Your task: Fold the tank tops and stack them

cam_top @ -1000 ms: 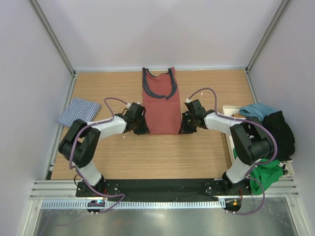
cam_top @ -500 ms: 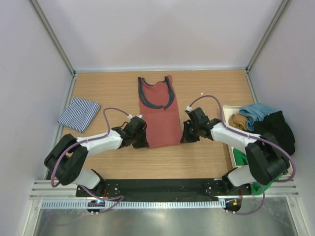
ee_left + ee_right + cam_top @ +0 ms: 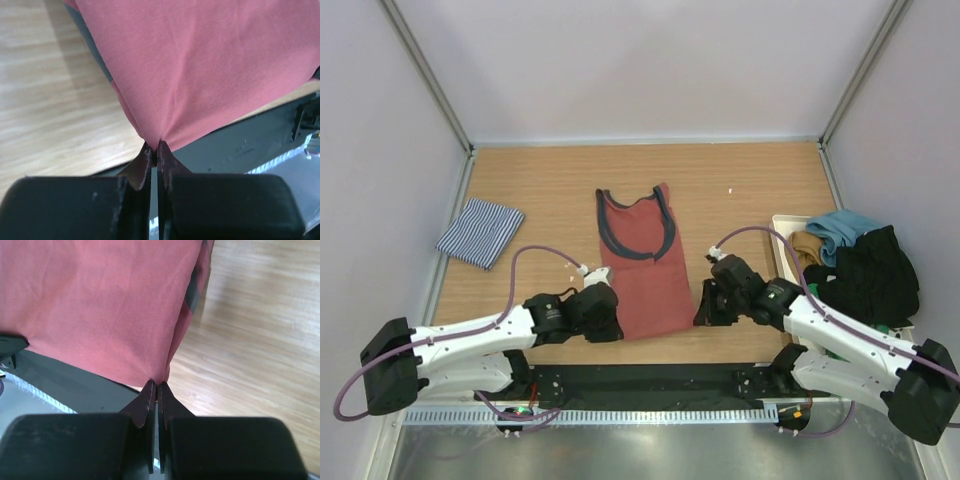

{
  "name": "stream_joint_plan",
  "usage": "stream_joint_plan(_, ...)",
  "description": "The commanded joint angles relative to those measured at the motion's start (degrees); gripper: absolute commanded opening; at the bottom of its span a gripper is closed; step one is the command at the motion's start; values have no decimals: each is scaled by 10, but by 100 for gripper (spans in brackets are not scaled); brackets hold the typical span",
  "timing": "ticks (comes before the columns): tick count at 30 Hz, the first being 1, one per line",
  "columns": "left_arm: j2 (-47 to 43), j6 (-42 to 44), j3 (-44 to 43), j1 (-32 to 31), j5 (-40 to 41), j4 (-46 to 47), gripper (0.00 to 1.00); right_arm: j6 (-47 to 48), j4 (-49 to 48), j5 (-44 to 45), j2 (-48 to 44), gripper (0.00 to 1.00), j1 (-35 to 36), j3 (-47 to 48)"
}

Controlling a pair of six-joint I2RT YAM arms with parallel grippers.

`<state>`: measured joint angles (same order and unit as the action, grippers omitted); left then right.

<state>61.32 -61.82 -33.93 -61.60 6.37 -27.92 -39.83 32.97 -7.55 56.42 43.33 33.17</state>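
Observation:
The rust-red tank top (image 3: 642, 255) with dark grey-blue trim lies lengthwise in the middle of the table, neck at the far end. My left gripper (image 3: 610, 322) is shut on its near left corner, and the red cloth (image 3: 200, 65) fans out from the pinch. My right gripper (image 3: 703, 308) is shut on its near right corner, with the cloth (image 3: 100, 305) stretched from that pinch. The near hem stops just short of the table's front edge. The navy-and-white striped tank top (image 3: 480, 232) lies folded at the left.
A white tray (image 3: 785, 222) at the right edge holds a heap of clothes: blue (image 3: 840, 225), black (image 3: 875, 275), tan and green. A black mounting bar (image 3: 650, 382) runs along the near edge. Grey walls enclose the table.
Both grippers have pulled the red tank top toward the near edge of the table, about a third of the table's depth. The striped top has not moved.

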Motion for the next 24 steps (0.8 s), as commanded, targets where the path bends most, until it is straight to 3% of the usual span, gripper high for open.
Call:
stream_joint_plan(1, -31, -53, 3, -35, 38, -64, 0, -26, 61, 25, -35, 3, 11, 13)
stream_joint_plan(11, -71, -91, -42, -78, 57, -123, 0, -12, 126, 53, -79, 3, 13, 87)
stream_joint_plan(24, -103, -139, -86, -77, 69, -156, 4, 40, 136, 158, 3, 2, 13, 200)
